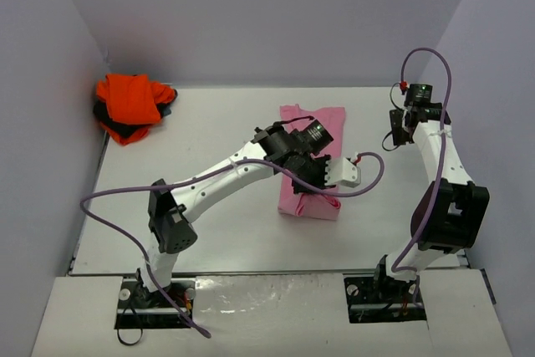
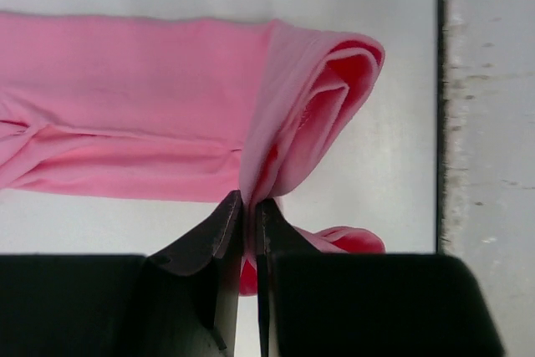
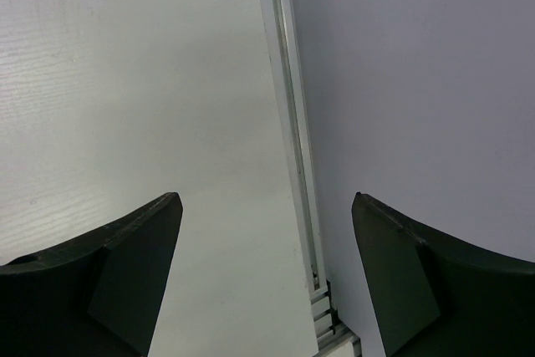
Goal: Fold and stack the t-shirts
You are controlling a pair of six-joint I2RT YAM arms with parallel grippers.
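Left gripper [image 2: 249, 202] was up off the table, jaws pinched tight on a fold of the pink t-shirt [image 2: 125, 106]. The cloth ran straight up out of the fingertips and curled over in a soft loop just beyond them. A second lip of pink poked out right beside the fingers, on their right.

From above, that shirt lay on the table [image 1: 209, 123] as a narrow band. It was already doubled lengthwise, by the look of it, so the first fold seemed done. Its long axis ran from the left gripper [image 1: 326, 190] away towards the back wall, and the far end of the pink t-shirt [image 1: 311, 119] lay flat, well past the fingertips. The pinched near end was raised (a crosswise fold looked to be the step in hand).

Right gripper [image 3: 267, 198] hung with its jaws spread wide and nothing between them, only bare tabletop and the wall's foot beyond. In the overhead view the right gripper [image 1: 399, 131] sat well apart from the pink cloth.

Far off, beyond and left of the left fingers, the orange t-shirt [image 1: 129, 98] sat bunched on the dark t-shirt [image 1: 123, 130] in the corner. Neither looked folded, so two shirts and the stacking remained.
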